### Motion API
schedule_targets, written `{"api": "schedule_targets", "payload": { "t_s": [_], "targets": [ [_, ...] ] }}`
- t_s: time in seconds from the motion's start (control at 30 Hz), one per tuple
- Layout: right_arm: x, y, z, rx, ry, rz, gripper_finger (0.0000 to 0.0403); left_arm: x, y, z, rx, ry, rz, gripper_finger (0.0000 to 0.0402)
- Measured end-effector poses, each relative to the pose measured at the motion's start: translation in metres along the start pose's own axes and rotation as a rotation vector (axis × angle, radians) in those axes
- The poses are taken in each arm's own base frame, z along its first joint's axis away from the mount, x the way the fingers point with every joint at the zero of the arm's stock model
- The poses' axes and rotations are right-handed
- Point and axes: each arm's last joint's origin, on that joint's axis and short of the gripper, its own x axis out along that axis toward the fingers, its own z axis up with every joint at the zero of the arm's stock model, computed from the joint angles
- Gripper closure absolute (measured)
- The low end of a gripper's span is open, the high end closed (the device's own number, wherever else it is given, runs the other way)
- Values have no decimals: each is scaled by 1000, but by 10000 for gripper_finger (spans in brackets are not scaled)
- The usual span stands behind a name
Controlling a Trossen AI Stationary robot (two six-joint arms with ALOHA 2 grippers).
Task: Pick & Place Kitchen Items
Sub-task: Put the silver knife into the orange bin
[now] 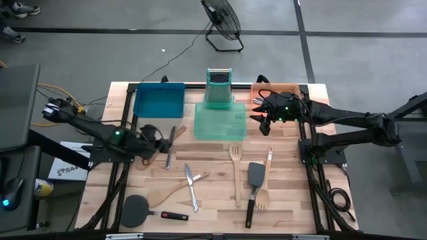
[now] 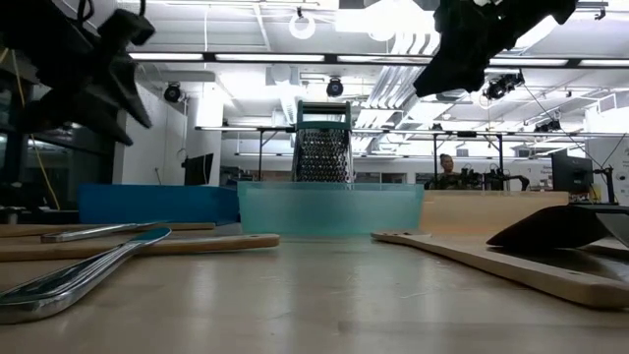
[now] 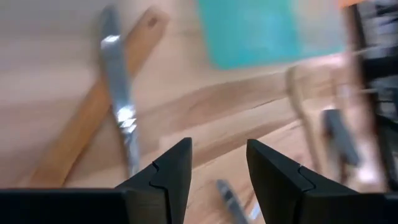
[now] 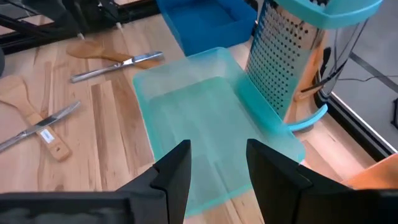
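Grey concrete floor surrounds the pale wooden tabletop (image 1: 220,200), and only the overhead camera takes in all of it, a black floor fan (image 1: 222,23) beyond its far edge included. Three plastic trays line that far edge: a blue tray (image 1: 159,100), a translucent green tray (image 1: 220,121) with an upright metal box grater (image 1: 218,87) at its far end, and an orange tray (image 1: 283,89) largely hidden by the right arm.

The kitchen items lie loose on the boards nearer the front: a black round spatula with a red-tipped handle (image 1: 143,210), a black square-bladed spatula (image 1: 254,187), a pale wooden slotted spatula (image 1: 235,167), a wooden spoon (image 1: 171,191) and a silver knife (image 1: 191,187) crossing it.

From table height (a view that loses the layout) the grater (image 2: 323,147) rises behind the green tray (image 2: 330,207), with a person (image 2: 447,169) far back in the room.

Left tool (image 3: 217,171) hovers over the boards, fingers parted and empty, a knife (image 3: 119,99) lying across a wooden handle (image 3: 93,112) below. Right tool (image 4: 217,168) hangs just right of the green tray (image 4: 205,124), likewise parted, gripping nothing.
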Motion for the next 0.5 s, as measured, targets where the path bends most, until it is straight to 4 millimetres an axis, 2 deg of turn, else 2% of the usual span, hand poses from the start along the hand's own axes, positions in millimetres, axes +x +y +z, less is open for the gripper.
{"api": "schedule_targets", "payload": {
  "t_s": [0.27, 0.4, 0.5],
  "targets": [
    [0, -14, 1, -30, 10, 27, 256, 21, -29, -12, -36, 129, 285, 250],
    [0, -18, 0, -46, 17, 31, 256, 41, -44, -5, -37, 194, 374, 250],
    [-1, -21, -1, -39, 27, 27, 256, 56, -48, 5, -61, 250, 493, 250]
  ]
}}
